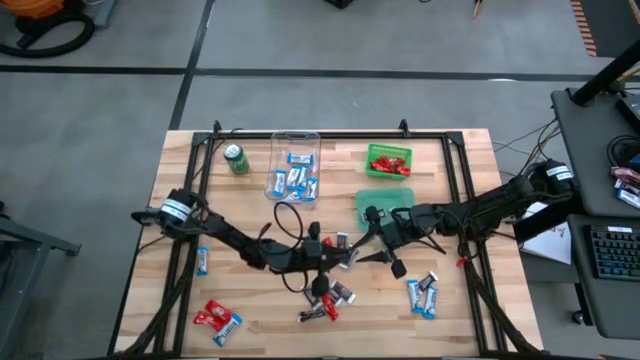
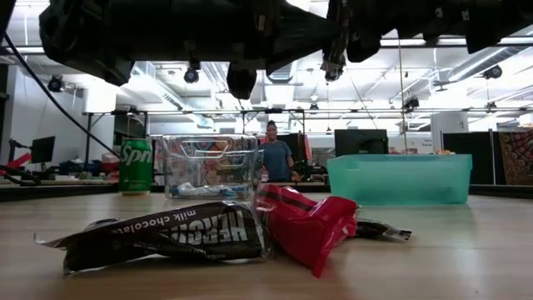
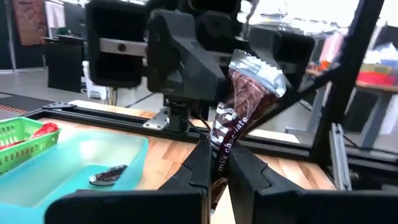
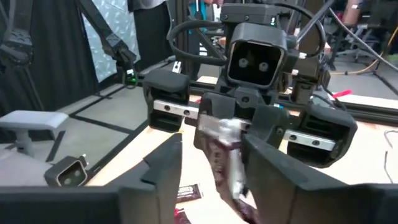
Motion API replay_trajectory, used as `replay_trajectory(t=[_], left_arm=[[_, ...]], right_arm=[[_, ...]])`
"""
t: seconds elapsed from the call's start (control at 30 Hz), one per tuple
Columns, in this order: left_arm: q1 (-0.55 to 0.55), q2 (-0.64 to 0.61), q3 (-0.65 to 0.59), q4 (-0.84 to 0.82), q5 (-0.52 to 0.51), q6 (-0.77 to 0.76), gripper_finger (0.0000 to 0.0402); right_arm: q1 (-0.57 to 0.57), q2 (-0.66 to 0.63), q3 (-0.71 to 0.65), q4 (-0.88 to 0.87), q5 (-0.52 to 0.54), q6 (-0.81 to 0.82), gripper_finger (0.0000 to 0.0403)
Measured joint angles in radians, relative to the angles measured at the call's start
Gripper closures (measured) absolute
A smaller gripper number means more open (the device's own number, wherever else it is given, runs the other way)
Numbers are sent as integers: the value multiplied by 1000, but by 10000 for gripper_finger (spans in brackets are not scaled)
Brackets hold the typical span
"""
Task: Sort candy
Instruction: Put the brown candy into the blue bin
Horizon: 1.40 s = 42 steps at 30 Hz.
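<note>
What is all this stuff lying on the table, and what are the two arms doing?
Loose candy: many, blue-and-white, red, black-and-silver, scattered along the near half.
Clear bin: one, far middle, holding blue-and-white candy.
Green basket: one, far right of centre, holding red candy.
Teal bin: one, in front of the basket.
Soda can: one, green, left of the clear bin.
Person: one, in the room behind.
Left gripper: shut on a black-and-silver bar, mid-table.
Right gripper: open around that bar.

A lab or workshop is shown: a wooden counter (image 1: 480,180) framed in black metal on a grey concrete floor (image 1: 330,35), monitors (image 2: 360,141) ranged behind, ceiling strip lights (image 2: 466,54), a desk with keyboard (image 1: 612,252) alongside.
</note>
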Motion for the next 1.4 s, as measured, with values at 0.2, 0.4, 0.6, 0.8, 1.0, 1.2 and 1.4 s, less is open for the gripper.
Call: replay_trajectory(t=[0.2, 0.4, 0.6, 0.8, 1.0, 1.2, 1.4], left_arm=[[17, 0, 25, 1, -11, -2, 396], [17, 0, 37, -14, -9, 19, 394], [16, 0, 37, -22, -7, 4, 364], [18, -10, 32, -94, -17, -1, 306], [18, -54, 32, -307, -19, -40, 263], [17, -150, 32, -623, -19, -139, 251], [17, -246, 32, -905, -19, -221, 251]], right_arm=[[0, 0, 1, 4, 25, -26, 230], [-1, 0, 1, 0, 30, -33, 294], [-2, 0, 1, -4, 35, -29, 382], [-15, -8, 0, -53, 26, 22, 386], [-69, -26, 0, -227, 179, 87, 387], [-142, -60, 0, -536, 452, 155, 387], [-206, -59, -1, -760, 578, 228, 384]])
